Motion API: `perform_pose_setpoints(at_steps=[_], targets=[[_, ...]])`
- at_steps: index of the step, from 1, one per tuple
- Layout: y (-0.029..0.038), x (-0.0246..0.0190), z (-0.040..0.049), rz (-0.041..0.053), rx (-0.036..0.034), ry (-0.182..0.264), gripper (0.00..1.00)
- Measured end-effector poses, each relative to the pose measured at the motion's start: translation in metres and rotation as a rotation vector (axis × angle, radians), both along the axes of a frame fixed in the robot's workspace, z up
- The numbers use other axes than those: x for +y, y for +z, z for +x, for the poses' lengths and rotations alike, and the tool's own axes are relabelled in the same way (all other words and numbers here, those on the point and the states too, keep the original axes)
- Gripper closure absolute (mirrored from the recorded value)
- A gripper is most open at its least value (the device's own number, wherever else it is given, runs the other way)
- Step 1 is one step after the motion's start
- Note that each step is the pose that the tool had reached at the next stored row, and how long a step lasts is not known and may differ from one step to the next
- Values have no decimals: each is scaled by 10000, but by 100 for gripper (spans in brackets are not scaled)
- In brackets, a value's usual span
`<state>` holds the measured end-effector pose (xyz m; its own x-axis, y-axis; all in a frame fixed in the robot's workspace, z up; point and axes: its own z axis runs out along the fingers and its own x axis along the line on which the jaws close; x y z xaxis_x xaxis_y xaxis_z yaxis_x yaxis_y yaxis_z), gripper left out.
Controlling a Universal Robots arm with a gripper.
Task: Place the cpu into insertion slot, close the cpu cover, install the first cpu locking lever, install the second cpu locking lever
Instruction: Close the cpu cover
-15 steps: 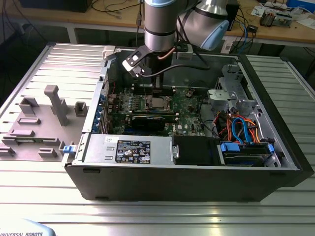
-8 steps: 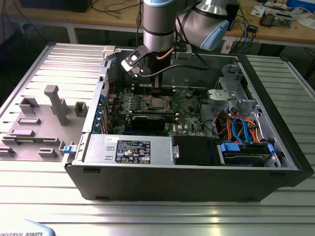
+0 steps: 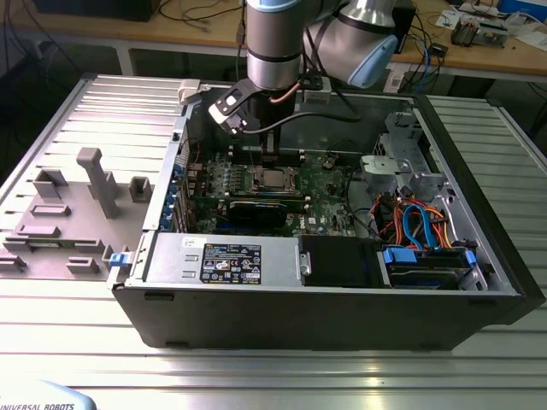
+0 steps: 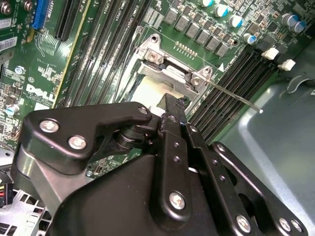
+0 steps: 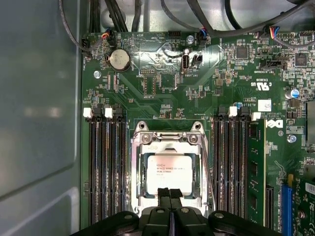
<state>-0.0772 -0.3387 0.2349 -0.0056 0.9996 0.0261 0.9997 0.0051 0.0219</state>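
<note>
The cpu (image 5: 169,173), a silver-grey square chip, lies in the insertion slot (image 5: 136,167) on the green motherboard. The cpu cover (image 5: 170,138), a silver frame with a square window, lies flat around the chip. My gripper (image 5: 170,192) is shut with nothing between its black fingers, its tips right over the chip's edge. In the exterior view the gripper (image 3: 270,147) hangs inside the case just above the cpu (image 3: 272,178). A thin metal locking lever (image 4: 235,98) sticks out free from a corner of the cover (image 4: 165,73); another runs along the socket's side (image 5: 208,167).
Black memory slots (image 5: 104,167) flank the socket on both sides, one holding a green module (image 5: 256,172). The open computer case (image 3: 342,282) stands on a ribbed metal table, with bundled cables (image 3: 419,224) and a drive bay at the exterior view's right. Grey fixtures (image 3: 101,181) stand at its left.
</note>
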Motion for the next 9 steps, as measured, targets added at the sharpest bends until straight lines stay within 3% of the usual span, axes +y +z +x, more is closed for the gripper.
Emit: perform_pose_setpoints(at_steps=[5,9], targets=[[-13,1,-85,2,-1,-1,89],[-83,0,-96,2,0,1,89]])
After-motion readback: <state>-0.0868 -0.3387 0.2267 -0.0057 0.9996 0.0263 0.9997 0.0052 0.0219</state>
